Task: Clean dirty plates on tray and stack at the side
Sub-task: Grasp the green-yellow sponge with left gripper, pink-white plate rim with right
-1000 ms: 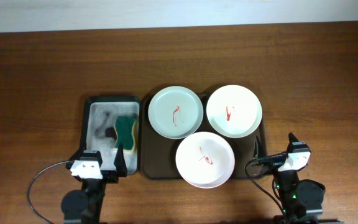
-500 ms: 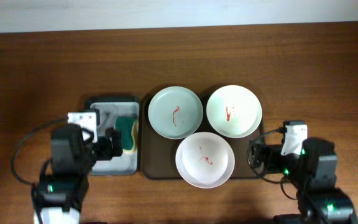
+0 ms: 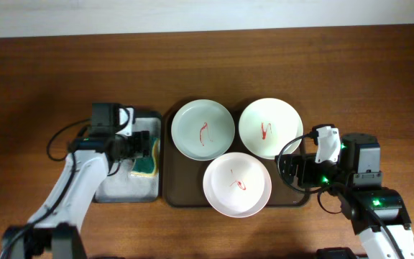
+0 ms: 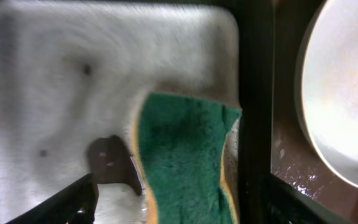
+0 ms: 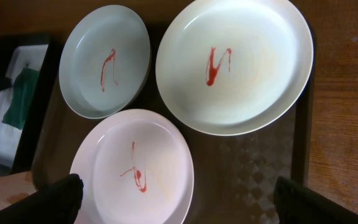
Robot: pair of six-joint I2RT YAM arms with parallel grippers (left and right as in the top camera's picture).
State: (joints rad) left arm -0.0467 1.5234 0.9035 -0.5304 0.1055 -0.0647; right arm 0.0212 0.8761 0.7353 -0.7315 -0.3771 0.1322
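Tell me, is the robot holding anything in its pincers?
Nothing is held. The left pincer hangs open over the green sponge; the right pincer is open above the plates.

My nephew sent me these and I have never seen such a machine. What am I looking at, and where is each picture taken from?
Two robot arms sit at a wooden table. One picture looks down from above; the other two come from cameras on the wrists. The left gripper hangs open over a green sponge in a small grey tray. The right gripper, also open, faces a brown tray holding a mint-green plate and two white plates, each smeared red. Nothing is held.
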